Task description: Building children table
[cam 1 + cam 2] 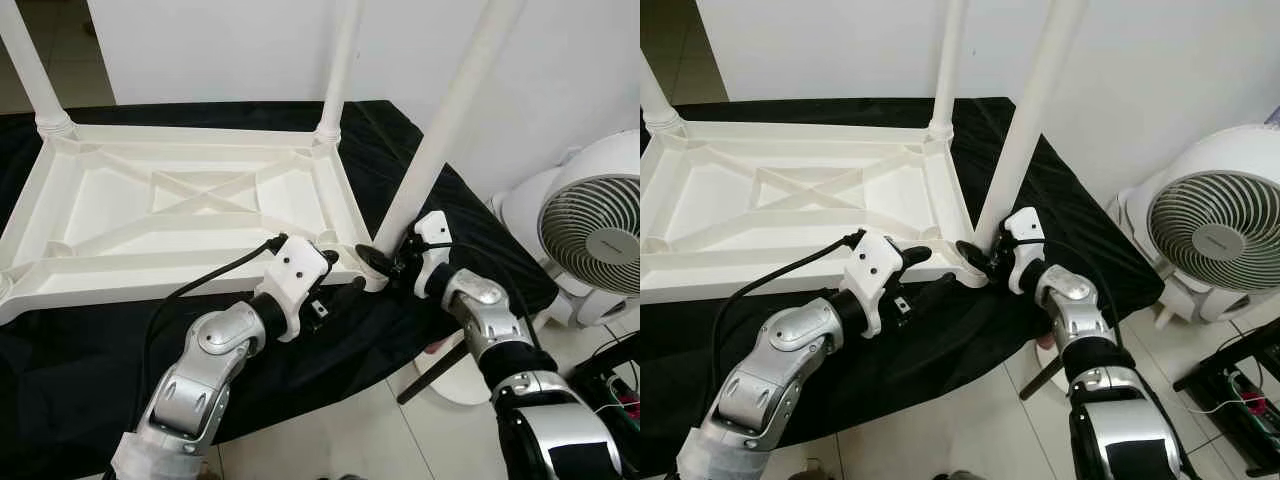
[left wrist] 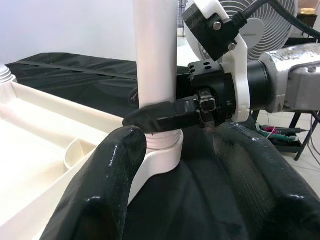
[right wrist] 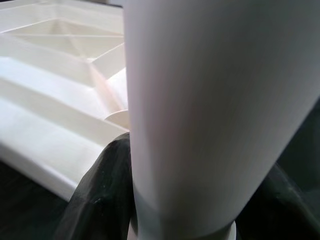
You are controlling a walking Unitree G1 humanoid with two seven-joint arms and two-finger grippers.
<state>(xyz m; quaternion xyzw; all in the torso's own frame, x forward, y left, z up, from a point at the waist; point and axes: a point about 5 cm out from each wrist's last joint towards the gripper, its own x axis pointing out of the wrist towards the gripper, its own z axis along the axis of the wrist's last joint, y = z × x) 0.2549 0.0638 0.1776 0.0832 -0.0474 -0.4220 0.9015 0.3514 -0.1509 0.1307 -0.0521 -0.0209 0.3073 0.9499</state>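
Tiled home room, floor fan (image 1: pixel 592 232)

White fan (image 1: pixel 1210 232) on tiled floor (image 1: pixel 970 420), black cloth (image 1: pixel 80 370), white wall (image 1: pixel 1160 90)

Both arms are brushed silver shells with rounded joint housings and dark gaps between segments. Each wrist ends in a black cylinder wearing a white plastic bracket that carries a small black camera box, held on with visible screws. A black cable loops out of the left bracket back along the forearm. The left gripper (image 1: pixel 335 272) and right gripper (image 1: pixel 378 258) both have long, glossy black fingers (image 2: pixel 105 190) with a slightly bumpy rubbery skin.
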